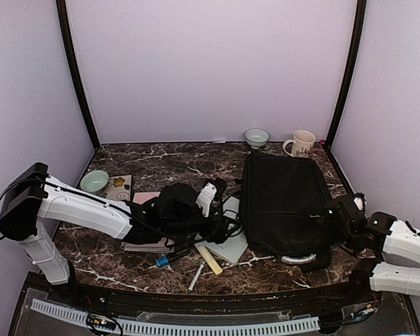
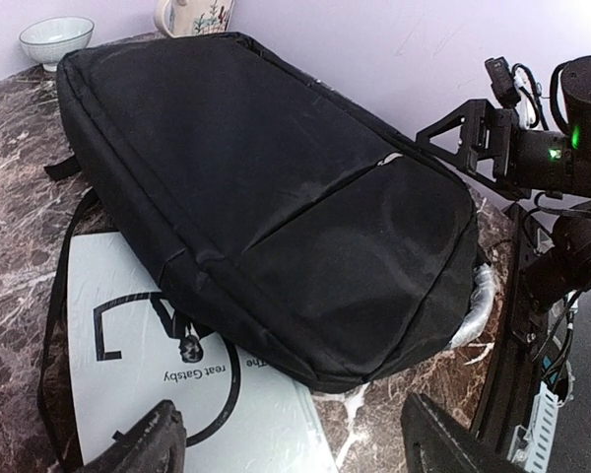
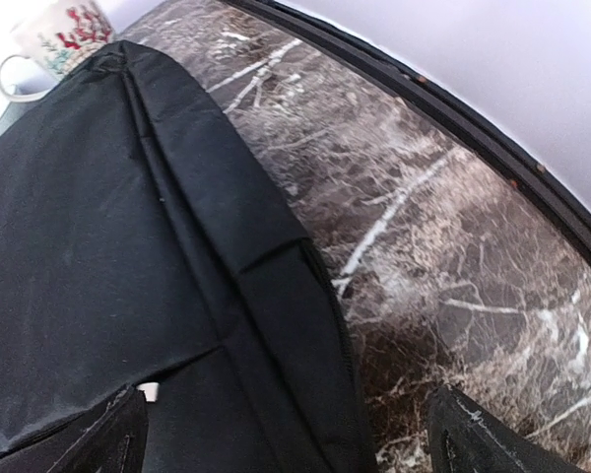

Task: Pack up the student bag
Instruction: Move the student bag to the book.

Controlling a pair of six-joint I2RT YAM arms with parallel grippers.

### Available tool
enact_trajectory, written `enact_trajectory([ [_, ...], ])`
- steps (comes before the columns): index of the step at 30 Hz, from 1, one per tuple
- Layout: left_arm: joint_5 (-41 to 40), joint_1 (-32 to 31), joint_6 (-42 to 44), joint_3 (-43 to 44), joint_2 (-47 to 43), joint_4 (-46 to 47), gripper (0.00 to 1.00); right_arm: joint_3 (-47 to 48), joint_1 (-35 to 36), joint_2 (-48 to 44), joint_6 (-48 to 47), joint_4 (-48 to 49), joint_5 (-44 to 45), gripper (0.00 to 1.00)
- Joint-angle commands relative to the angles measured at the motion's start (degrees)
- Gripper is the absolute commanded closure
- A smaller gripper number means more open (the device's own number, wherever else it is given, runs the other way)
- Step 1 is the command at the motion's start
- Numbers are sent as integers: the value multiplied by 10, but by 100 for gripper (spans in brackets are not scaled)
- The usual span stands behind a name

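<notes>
The black student bag (image 1: pixel 285 201) lies flat on the marble table, zipped; it also shows in the left wrist view (image 2: pixel 266 187) and the right wrist view (image 3: pixel 108 266). A pale "Great Gatsby" book (image 2: pixel 167 384) lies partly under the bag's left edge, also in the top view (image 1: pixel 230 246). My left gripper (image 2: pixel 295 448) is open and empty, hovering over the book beside the bag. My right gripper (image 3: pixel 286 443) is open and empty over the bag's right edge by a zipper; in the top view it is at the bag's right side (image 1: pixel 346 217).
A yellow marker (image 1: pixel 208 259), a white pen (image 1: pixel 196 277), a blue-capped item (image 1: pixel 162 260) and a pink notebook (image 1: pixel 146 245) lie near the front. A green bowl (image 1: pixel 94 182), a card (image 1: pixel 119 186), a white bowl (image 1: pixel 256 137) and a mug (image 1: pixel 301 143) stand further back.
</notes>
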Motion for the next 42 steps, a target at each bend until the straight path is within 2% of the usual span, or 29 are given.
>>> enact_trajectory([
  [1, -35, -4, -7, 6, 6, -38, 22, -5, -2, 8, 58, -12, -10, 1],
  [5, -66, -4, -15, 2, 11, -55, 18, -34, -2, 12, 33, 51, -47, 1],
  [9, -78, -4, -21, -1, 19, -65, 16, -42, -2, 31, 35, 62, -54, 1],
  [19, -92, -3, -23, 2, 46, -73, 16, -68, -2, 46, -6, 145, -147, 1],
  [22, -90, -3, -26, 7, 58, -73, 16, -83, -2, 34, -8, 162, -159, 3],
  [24, -82, -3, -26, 8, 62, -66, 16, -93, -2, 24, -15, 178, -173, 11],
  [28, -69, -3, -25, 10, 66, -55, 17, -104, -2, 5, -37, 218, -221, 33],
  [30, -66, -4, -22, 17, 71, -54, 17, -107, -2, -5, -46, 228, -243, 39],
  [36, -67, -3, -3, 57, 86, -87, 17, -120, -2, -21, -81, 256, -299, 69],
  [38, -67, -3, 4, 64, 85, -93, 18, -120, -1, -23, -83, 250, -302, 74],
  [42, -73, -4, 12, 78, 76, -112, 18, -116, 0, -36, -86, 244, -316, 76],
])
